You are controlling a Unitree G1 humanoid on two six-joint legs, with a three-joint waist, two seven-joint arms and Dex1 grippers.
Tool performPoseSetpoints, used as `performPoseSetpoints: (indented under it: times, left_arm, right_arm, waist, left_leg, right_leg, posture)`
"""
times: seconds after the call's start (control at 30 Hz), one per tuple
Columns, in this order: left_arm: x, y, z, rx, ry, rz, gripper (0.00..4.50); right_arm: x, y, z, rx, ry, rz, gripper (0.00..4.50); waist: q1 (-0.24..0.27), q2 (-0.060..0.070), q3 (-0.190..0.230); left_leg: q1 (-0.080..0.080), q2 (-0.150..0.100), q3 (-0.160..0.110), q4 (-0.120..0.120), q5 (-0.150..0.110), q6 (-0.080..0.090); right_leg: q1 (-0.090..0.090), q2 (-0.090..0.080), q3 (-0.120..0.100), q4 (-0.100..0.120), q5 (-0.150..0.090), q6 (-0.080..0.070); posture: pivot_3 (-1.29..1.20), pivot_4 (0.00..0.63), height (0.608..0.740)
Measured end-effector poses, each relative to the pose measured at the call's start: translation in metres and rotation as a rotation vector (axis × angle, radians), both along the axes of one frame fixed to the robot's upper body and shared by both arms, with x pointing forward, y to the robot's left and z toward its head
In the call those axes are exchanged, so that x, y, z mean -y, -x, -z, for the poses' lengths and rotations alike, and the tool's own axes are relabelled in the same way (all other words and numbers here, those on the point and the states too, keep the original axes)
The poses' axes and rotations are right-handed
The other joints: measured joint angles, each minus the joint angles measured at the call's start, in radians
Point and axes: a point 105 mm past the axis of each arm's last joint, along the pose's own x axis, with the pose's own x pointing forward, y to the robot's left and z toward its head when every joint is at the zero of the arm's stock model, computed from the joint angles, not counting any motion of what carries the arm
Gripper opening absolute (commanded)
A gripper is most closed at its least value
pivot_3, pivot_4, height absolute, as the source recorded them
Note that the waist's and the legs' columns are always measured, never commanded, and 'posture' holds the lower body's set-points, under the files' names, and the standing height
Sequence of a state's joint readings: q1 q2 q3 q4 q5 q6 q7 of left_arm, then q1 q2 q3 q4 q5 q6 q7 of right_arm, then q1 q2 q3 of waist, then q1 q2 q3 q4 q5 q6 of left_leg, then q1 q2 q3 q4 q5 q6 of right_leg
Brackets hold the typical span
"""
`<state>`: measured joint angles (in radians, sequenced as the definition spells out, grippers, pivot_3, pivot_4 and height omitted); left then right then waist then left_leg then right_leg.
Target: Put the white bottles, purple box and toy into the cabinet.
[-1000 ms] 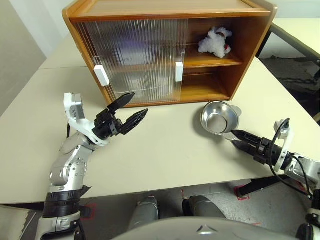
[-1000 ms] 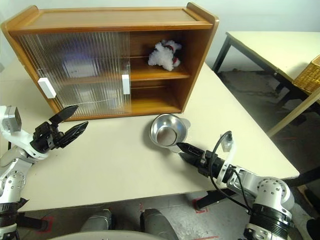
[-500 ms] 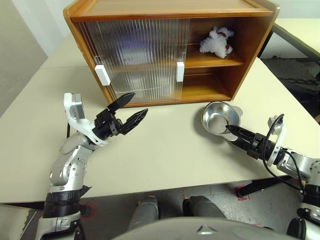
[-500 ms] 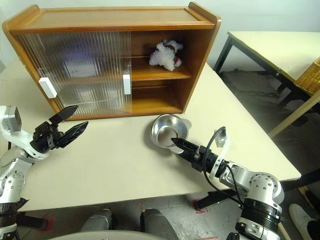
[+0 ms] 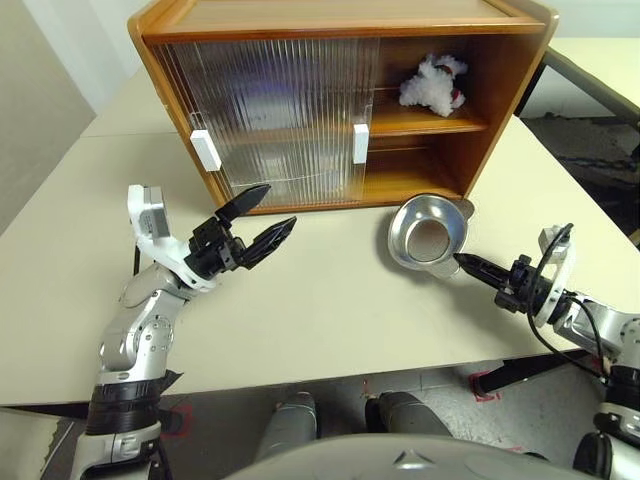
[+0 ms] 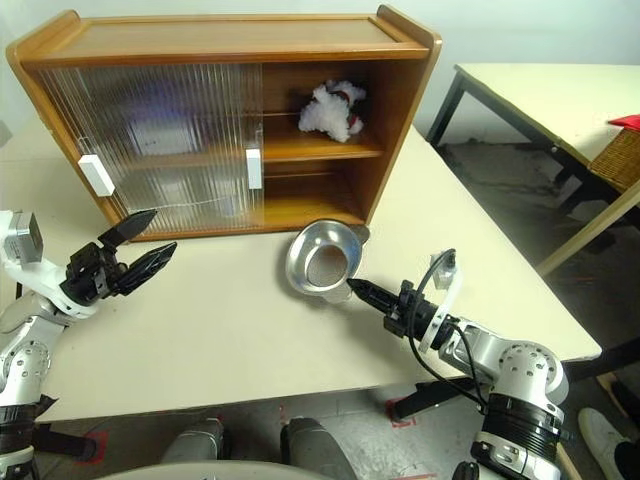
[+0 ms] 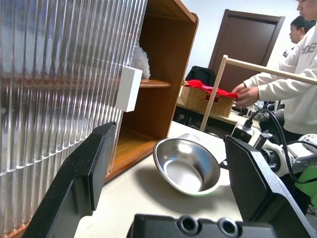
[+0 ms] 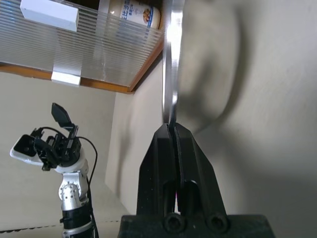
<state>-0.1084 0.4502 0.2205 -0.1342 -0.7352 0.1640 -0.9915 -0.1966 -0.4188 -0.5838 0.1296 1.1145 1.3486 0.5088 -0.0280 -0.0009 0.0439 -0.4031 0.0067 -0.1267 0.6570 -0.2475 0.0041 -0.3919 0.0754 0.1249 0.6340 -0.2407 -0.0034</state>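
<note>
Two robot arms reach over a cream desk (image 5: 330, 320). Right gripper (image 5: 462, 262) fingers pinch the rim of a tilted shiny steel bowl (image 5: 428, 234). Left gripper (image 5: 258, 218) fingers spread wide, empty. Fluffy white toy (image 5: 432, 84) lies on the honey-brown wooden cabinet (image 5: 340, 20)'s middle shelf.

Legible text: none that can be read out.

- White bottle (image 8: 130, 11), behind the ribbed cabinet door (image 8: 99, 47), upper centre of the right wrist view: label carries bluish print, too small and cut off to make out any word.
- Person's white top (image 7: 297, 84), right edge of the left wrist view: dark lettering at the upper right corner, cropped by the frame edge; no full word can be read.

No brands, numbers or signs elsewhere.
</note>
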Motion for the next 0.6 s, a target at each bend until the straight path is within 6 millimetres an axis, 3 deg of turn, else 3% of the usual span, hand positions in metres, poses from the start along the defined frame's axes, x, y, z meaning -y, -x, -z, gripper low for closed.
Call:
performPoseSetpoints:
  times: [0.6]
  left_arm:
    - [0.0010,-0.0013,-0.0032,0.012,-0.002,0.003,4.50]
  right_arm:
    - [0.0022,-0.0078,-0.0029,-0.002,-0.037,0.037,0.02]
  waist:
    - [0.000,0.000,0.000]
  left_leg:
    - [0.000,0.000,0.000,0.001,0.000,0.001]
  right_leg:
    - [0.000,0.000,0.000,0.000,0.002,0.002]
  posture:
    - [-0.05,0.059,0.740]
